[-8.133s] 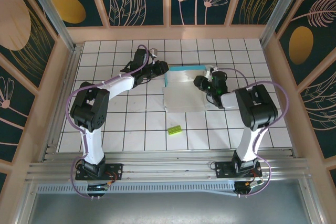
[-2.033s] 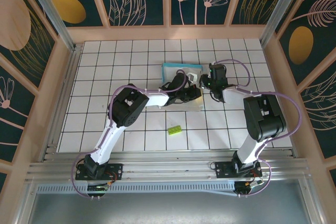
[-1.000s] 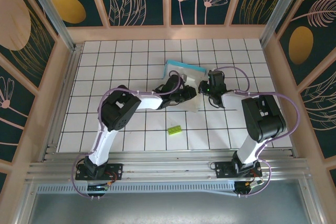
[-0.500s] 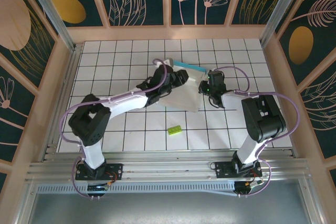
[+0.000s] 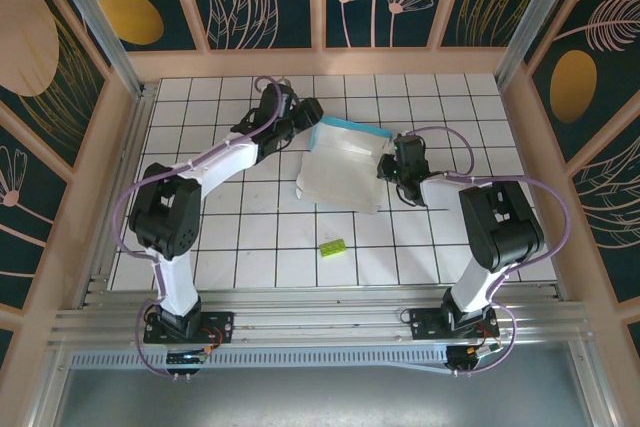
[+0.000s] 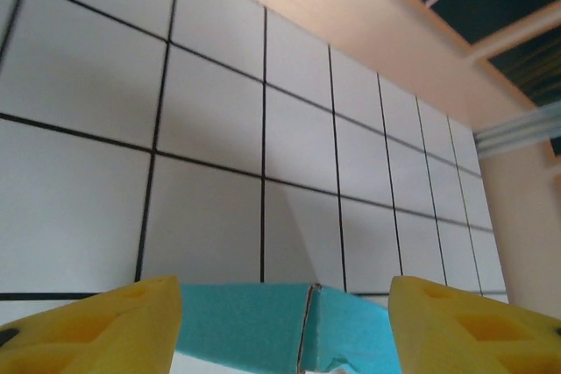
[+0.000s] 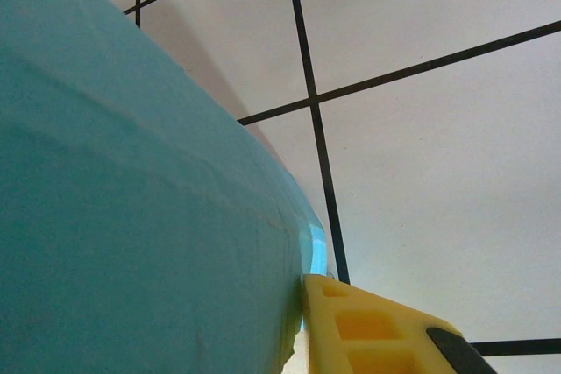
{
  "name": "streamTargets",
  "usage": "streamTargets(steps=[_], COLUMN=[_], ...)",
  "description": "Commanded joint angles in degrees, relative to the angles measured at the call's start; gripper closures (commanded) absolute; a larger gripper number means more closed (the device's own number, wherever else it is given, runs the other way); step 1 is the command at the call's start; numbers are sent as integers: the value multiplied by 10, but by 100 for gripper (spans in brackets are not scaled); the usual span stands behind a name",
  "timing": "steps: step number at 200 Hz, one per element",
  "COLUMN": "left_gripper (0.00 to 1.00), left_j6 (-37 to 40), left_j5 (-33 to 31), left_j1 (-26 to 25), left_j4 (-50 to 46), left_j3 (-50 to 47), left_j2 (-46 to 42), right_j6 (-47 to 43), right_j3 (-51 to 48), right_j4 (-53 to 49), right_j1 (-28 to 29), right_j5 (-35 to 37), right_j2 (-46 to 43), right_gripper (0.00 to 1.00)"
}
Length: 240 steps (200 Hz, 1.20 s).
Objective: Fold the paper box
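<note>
A: Counted what?
B: Logged one box point(image 5: 340, 169), one green block point(image 5: 332, 246), two grippers.
A: Located box where?
B: Found it mid-table point(image 5: 250, 237) between the grippers, pale side up, teal flap along the far edge. Spotted block on the near side, apart from box.
A: Blocked by anything?
B: Noted right gripper point(image 5: 390, 164) and its purple cable point(image 5: 445, 137) crowding the box's right edge.
A: Checked fingers?
B: Found left gripper point(image 5: 306, 115) just beside the box's far-left corner. Saw fingers point(image 6: 96, 326) spread wide, gripping nothing, with teal edge low between them. On the right, saw one finger point(image 7: 377, 335) touching the teal side. Couldn't tell the grip, with the other finger hidden.
</note>
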Motion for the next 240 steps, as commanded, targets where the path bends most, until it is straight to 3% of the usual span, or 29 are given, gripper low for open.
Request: streamTargets(steps=[1, 35, 51, 134, 185, 240], left_gripper=[39, 61, 65, 67, 67, 67], left_j6=[15, 3, -1, -13, -9, -9], left_j5=[57, 78, 81, 87, 77, 74], left_j1=[-3, -2, -2, -2, -2, 2], left_j4=[-6, 7, 11, 30, 31, 32], left_j3=[26, 22, 21, 3, -5, -3], left_j2=[22, 41, 44, 35, 32, 37], right_j6=[-9, -6, -5, 52, 42, -30], right_j3=[9, 14, 17, 56, 55, -17], right_j4=[-5, -8, -10, 20, 31, 37], right_j1=[8, 9, 12, 21, 22, 17], right_j5=[13, 8, 6, -26, -32, -64], right_j2=[9, 6, 5, 42, 56, -43], right_gripper=[83, 83, 83, 80, 68, 47])
